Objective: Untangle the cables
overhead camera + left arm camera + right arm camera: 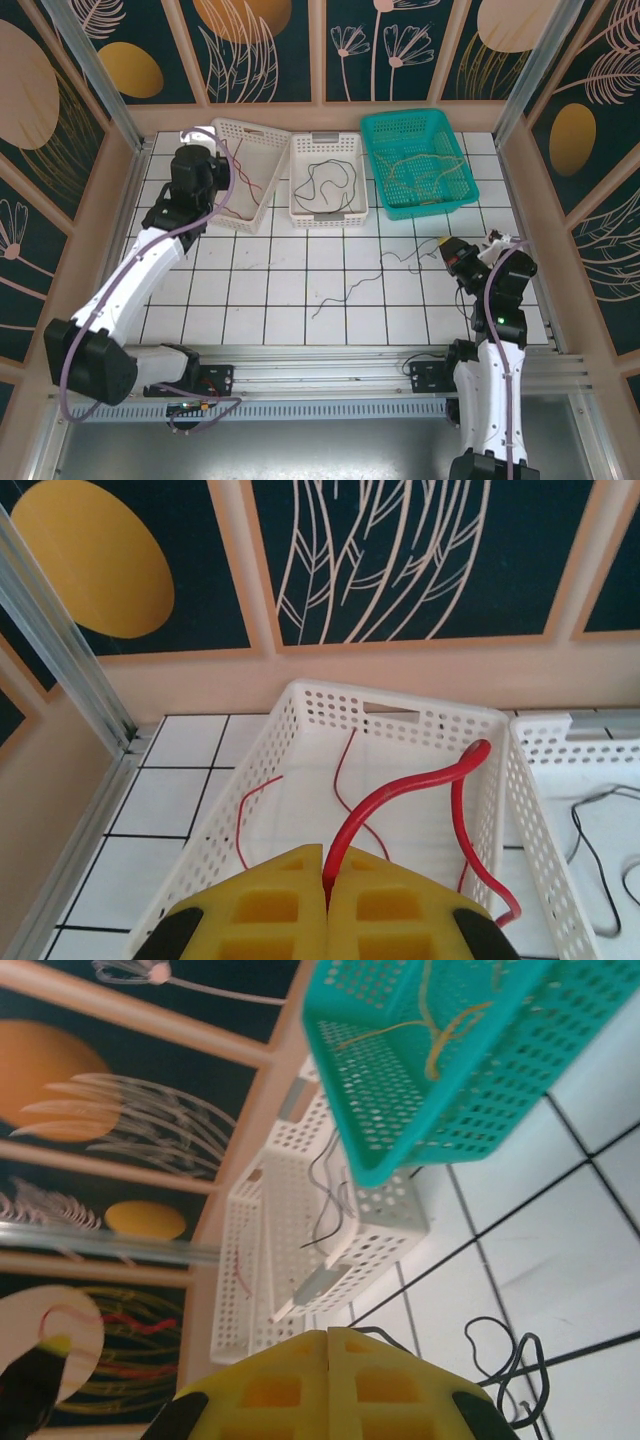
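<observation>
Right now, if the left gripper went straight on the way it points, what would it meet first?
Likely the white perforated plastic basket, its floor or far wall; depth is unclear. The left gripper is shut on a red cable looping ahead.

place: robot lab cell | cues: aluminium mounting rail [330, 365], printed enclosure panels [270, 50], gridded tabletop [280, 300]

No writing, label or number can be read on the baskets [325, 217], table [260, 290] or walls [270, 50]; a small board [190, 407] on the near rail [320, 385] may carry print, too small to tell.
</observation>
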{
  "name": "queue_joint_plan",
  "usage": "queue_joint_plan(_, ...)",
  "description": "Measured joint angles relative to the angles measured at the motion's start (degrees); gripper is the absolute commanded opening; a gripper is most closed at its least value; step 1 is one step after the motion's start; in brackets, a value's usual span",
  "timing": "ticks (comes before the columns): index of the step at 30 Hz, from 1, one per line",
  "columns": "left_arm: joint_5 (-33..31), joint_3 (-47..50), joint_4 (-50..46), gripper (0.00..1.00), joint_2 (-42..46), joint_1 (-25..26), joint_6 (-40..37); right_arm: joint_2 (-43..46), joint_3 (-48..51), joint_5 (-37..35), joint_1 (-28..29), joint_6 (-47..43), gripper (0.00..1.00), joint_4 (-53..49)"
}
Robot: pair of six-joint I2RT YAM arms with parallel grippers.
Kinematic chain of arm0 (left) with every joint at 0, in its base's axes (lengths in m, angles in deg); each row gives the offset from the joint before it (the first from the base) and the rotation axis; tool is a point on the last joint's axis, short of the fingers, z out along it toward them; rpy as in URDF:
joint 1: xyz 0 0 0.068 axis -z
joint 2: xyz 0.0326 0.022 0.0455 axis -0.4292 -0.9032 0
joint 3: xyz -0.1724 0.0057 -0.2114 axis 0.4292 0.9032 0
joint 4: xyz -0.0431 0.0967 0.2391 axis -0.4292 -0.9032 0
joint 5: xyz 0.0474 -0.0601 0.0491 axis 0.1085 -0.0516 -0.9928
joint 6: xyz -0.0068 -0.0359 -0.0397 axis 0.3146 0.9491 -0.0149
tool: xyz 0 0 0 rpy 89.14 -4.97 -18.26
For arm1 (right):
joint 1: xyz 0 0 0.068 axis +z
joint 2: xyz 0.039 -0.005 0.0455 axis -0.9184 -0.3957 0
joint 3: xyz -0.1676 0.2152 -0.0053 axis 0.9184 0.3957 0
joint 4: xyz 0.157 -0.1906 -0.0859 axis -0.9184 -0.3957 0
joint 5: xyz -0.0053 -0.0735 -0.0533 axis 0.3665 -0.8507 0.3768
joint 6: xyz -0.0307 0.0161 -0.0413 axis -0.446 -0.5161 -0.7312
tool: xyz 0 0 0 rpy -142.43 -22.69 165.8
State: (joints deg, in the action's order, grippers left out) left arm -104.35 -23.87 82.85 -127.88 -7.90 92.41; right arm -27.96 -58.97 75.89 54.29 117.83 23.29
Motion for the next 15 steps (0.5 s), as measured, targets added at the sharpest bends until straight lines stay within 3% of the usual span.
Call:
queue_joint_plan(7,4.6,-2.7,6.1,0.00,-10.7,-6.8,3.9,0.6,-2.1,3.5,4.2,-1.0,0.00,3.9)
queue_joint_plan(15,7.7,-4.5,10.0,0.00,-21.8,-8.0,7.9,1.6,-4.6,6.9,7.7,-1.6,0.00,6.6)
